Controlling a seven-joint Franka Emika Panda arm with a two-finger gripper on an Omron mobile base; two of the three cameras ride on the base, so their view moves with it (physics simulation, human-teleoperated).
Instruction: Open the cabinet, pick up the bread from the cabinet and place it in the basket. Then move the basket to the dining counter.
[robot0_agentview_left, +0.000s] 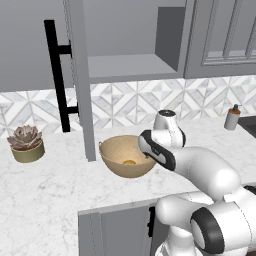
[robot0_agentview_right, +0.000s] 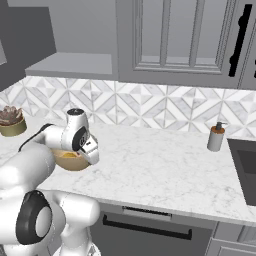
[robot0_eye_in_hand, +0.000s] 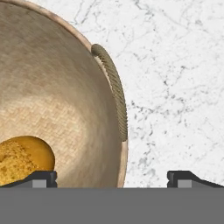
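Observation:
The grey cabinet (robot0_agentview_left: 130, 65) stands open; its door (robot0_agentview_left: 80, 80), with the black bar handle (robot0_agentview_left: 55, 75), swings out toward me, and the shelf looks bare. Below it on the marble worktop sits the tan basket (robot0_agentview_left: 125, 156), with the golden bread (robot0_agentview_left: 130, 162) lying in its bottom. In the hand view the bread (robot0_eye_in_hand: 22, 159) shows at lower left. My gripper (robot0_eye_in_hand: 113, 179) is open and points down over the basket's right rim. One fingertip (robot0_eye_in_hand: 41, 178) is above the inside, the other (robot0_eye_in_hand: 183, 178) outside over the worktop, and the rim handle (robot0_eye_in_hand: 116, 87) lies between them. The dining counter is out of view.
A succulent in an olive pot (robot0_agentview_left: 27, 145) stands left of the open door. A soap dispenser (robot0_agentview_right: 216, 137) and a dark sink (robot0_agentview_right: 245, 165) lie at the far right. The door's edge hangs just left of the basket. A second paned cabinet (robot0_agentview_right: 185, 35) hangs to the right.

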